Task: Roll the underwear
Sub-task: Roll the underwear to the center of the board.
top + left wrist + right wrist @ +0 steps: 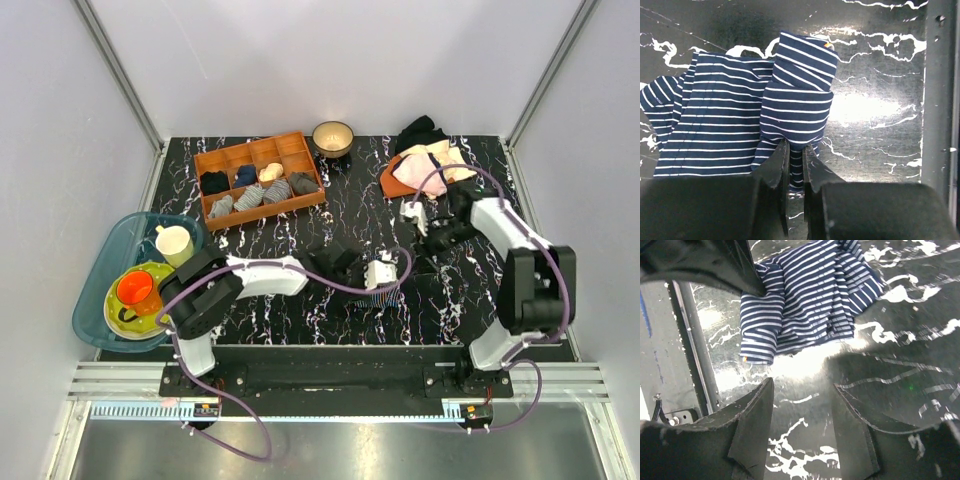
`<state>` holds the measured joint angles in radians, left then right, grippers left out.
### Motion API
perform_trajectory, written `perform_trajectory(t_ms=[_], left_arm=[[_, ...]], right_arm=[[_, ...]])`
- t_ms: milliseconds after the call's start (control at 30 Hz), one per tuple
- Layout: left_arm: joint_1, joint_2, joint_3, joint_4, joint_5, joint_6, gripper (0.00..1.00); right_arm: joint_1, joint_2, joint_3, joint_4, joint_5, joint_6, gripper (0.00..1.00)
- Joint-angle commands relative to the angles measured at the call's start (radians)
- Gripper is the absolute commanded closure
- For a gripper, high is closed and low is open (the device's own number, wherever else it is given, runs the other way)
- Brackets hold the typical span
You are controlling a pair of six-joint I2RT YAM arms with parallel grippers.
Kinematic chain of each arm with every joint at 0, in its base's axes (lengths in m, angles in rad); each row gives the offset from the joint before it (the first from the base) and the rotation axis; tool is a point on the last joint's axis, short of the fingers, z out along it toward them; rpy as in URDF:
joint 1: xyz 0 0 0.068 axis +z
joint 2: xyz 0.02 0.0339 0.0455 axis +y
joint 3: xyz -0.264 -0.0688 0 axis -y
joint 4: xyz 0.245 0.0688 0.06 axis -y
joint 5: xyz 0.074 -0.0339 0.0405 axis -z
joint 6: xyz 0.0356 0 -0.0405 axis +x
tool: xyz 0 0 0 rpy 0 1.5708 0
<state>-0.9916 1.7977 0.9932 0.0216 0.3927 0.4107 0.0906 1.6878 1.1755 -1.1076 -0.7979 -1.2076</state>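
Observation:
The underwear (735,110) is navy cloth with pale stripes, lying crumpled on the black marble table near the front middle (350,260). One edge is folded over into a thick band with a small orange tag at its far end. My left gripper (795,152) is shut on the near end of that band and sits low over the cloth in the top view (345,275). My right gripper (802,405) is open and empty. It hovers over bare table just right of the underwear (805,300), apart from it, and shows in the top view (422,248).
A wooden divider tray (300,145) with small cloth rolls stands at the back left, with a bowl (333,135) beside it. A pile of pink, cream and black garments (425,160) lies at the back right. A blue basin (105,265) of cups and plates sits at the left. The table's front rail (935,100) is close.

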Motion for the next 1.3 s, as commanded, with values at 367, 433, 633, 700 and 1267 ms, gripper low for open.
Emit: perform_trajectory(t_ms=[367,433,633,700,1267], left_arm=[[0.275,0.469,0.363,-0.534,0.606,-0.303,0.93],[0.300,0.503,0.401,-0.546,0.617,-0.337,0.93],[0.317,0.531,0.433,-0.497,0.614,-0.409,0.91],[0.318,0.532,0.447,-0.491,0.612,-0.436,0.90],[0.327,0.053,0.115,0.076,0.362,-0.615,0.52]], right_arm=[[0.168,-0.623,-0.437,0.325,0.009,-0.284,0.04],[0.268,-0.614,-0.470,0.444,0.115,-0.236,0.03],[0.408,-0.481,-0.494,0.658,0.281,-0.204,0.05],[0.466,-0.439,-0.525,0.709,0.354,-0.211,0.05],[0.472,-0.223,-0.453,0.619,0.424,-0.018,0.73]])
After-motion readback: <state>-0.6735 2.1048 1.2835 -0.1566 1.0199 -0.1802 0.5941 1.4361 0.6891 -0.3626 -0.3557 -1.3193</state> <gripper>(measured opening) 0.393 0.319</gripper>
